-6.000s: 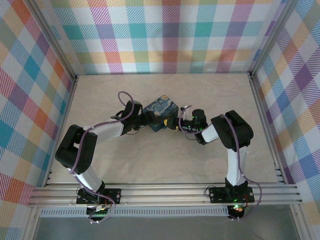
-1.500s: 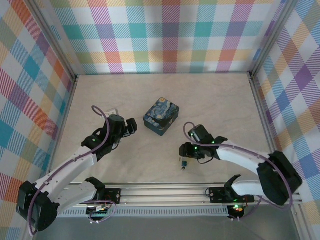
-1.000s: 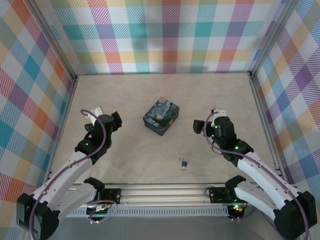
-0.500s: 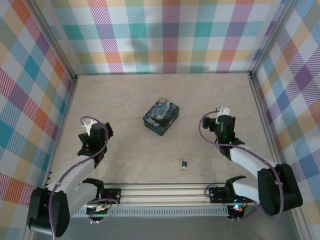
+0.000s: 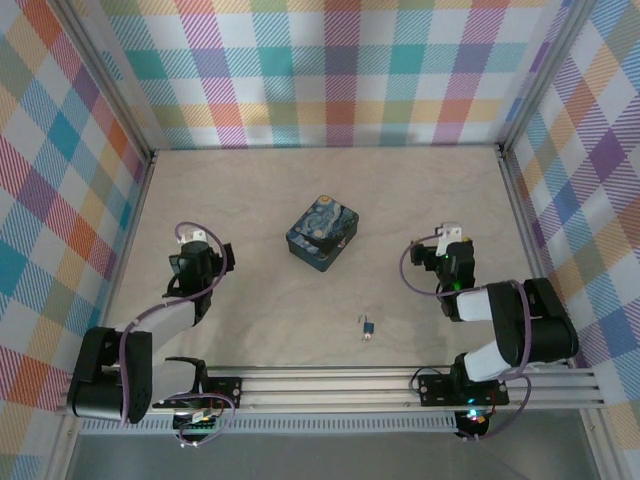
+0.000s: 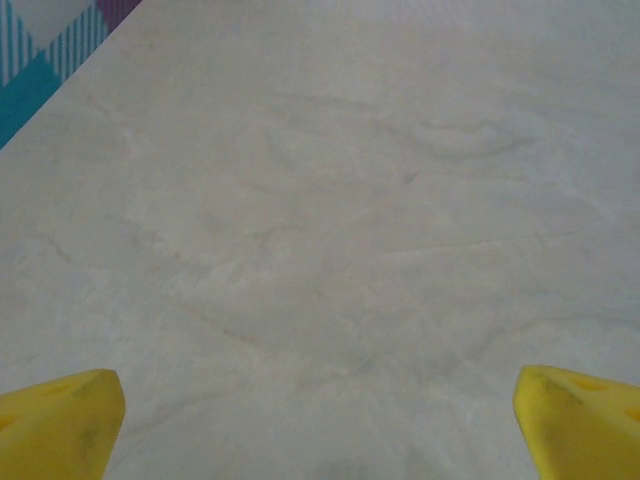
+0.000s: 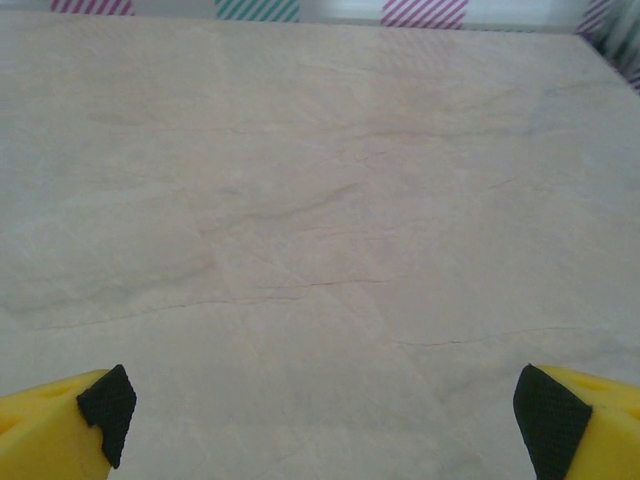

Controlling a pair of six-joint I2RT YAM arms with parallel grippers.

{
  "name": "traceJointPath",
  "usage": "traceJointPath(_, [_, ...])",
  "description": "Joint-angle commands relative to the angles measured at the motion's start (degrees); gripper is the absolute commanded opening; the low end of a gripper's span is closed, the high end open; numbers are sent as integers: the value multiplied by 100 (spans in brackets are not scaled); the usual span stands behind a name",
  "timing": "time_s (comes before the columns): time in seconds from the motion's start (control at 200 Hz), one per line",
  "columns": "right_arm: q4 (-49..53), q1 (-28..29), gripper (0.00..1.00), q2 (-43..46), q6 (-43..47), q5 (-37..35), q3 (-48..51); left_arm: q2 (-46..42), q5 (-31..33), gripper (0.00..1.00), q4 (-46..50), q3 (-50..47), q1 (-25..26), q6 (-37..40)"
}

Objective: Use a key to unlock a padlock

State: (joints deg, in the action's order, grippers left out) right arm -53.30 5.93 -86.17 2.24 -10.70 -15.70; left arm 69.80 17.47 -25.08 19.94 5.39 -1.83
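the tiny padlock with a blue body and silvery shackle (image 5: 368,326) lies flat on the pale marbled tabletop (image 5: 260,320). it is near the front edge, roughly between the two arm bases, and well apart from the dark-blue rectangular tin printed with a swirling night-sky painting (image 5: 322,233). a pale sliver touches the padlock's near end. at this size i cannot tell whether it is the shackle or the thin dark metal key, so the key's place is uncertain.

the left gripper (image 6: 320,425) hangs over bare tabletop, its yellow fingertips (image 6: 60,420) spread to the corners of its wrist view and holding nothing. the right gripper (image 7: 325,420) is the same, with black-padded fingertips (image 7: 105,410) wide apart and empty. from above, both sit well out to either side of the padlock.

the padlock looks light, rigid and smooth, so it will probably skid or spin on the slick top if nudged off-centre. the best hold is likely across the flat faces of the blue body, leaving the shackle and keyhole end free. the key, thin and flat, would be hard to pinch; its broad head is the part to take.
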Motion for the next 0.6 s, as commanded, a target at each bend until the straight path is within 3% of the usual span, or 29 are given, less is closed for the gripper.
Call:
traceJointPath(0.0, [-211,-260,100,-230,-191,456,-419,216,-554,100,-1142,-133,-134,335])
traceJointPath(0.035, [483,-342,100,-161,-256,583,-710,307,-639,100,-1314,-140,-160,361])
traceJointPath(0.09, [474,-584,100,-203,-369,1068,-751,453,-778,100,-1548,-147,-210,394])
traceJointPath(0.28, [514,-589,100,-172,-347,1069,-750,801,-1326,100,-1711,35,-328,258])
traceJointPath(0.495, [519,-567,100,-180,-331,1047,-749,1938,-1484,100,-3100,-112,-328,209])
traceJointPath(0.6, [513,-559,100,-181,-321,1043,-750,1964,-1470,100,-2466,229,-327,214])
